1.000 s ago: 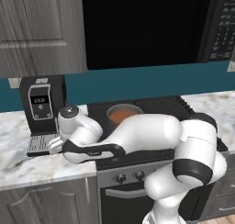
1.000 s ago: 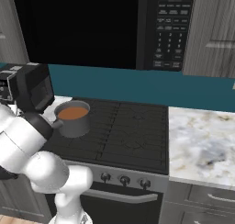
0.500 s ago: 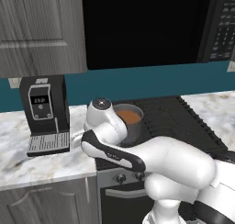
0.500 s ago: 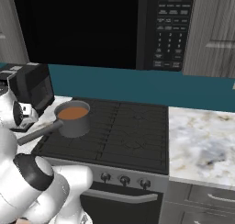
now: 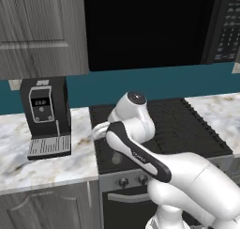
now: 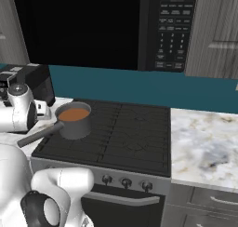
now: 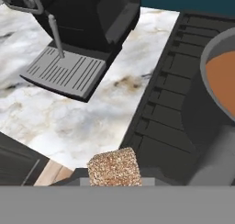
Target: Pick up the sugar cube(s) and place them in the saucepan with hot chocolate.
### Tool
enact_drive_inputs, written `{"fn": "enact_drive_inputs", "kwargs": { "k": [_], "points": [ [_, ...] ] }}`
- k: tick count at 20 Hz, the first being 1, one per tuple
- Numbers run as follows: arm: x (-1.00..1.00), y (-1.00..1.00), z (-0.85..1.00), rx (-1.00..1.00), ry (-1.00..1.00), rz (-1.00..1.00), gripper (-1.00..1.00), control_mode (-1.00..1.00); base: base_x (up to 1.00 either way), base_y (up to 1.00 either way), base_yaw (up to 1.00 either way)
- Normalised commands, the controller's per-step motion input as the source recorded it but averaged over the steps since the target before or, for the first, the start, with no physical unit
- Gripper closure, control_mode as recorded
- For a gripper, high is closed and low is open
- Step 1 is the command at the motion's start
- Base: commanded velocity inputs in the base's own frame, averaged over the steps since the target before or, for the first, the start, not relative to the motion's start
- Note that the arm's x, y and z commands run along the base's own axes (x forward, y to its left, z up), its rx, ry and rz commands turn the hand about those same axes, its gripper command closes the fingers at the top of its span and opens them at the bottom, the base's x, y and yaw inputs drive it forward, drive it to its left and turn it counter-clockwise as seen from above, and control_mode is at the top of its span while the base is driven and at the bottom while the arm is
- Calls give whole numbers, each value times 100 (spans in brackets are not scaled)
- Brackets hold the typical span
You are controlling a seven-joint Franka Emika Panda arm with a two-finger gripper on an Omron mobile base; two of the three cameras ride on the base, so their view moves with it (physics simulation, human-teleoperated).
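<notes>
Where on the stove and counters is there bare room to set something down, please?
The stove's right burners are bare, bordered by the saucepan on the left and the marble counter on the right, which is also free. It is crowded at the left, around the coffee machine, the saucepan and the arm.

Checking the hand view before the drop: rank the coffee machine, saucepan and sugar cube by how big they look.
1. Coffee machine, largest.
2. Saucepan, cut off by the frame edge, so unsure against the machine.
3. Sugar cube, smallest, though enlarged by nearness to the camera.
</notes>
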Motion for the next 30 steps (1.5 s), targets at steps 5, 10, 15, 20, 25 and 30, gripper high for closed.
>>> {"fn": "enact_drive_inputs", "kwargs": {
  "k": [5, 10, 15, 20, 25, 30],
  "points": [
    [9, -21, 46, 1, 0, -3, 100, -100, 0, 0, 0],
    [6, -28, 2, 0, 2, -6, 100, -100, 0, 0, 0],
    [21, -35, 0, -1, 0, -11, 100, -100, 0, 0, 0],
    [16, -32, 0, 0, 0, -15, 100, -100, 0, 0, 0],
    [26, -39, 0, 0, 0, -13, 100, -100, 0, 0, 0],
    [39, -37, 0, 0, 3, -12, 100, -100, 0, 0, 0]
  ]
}}
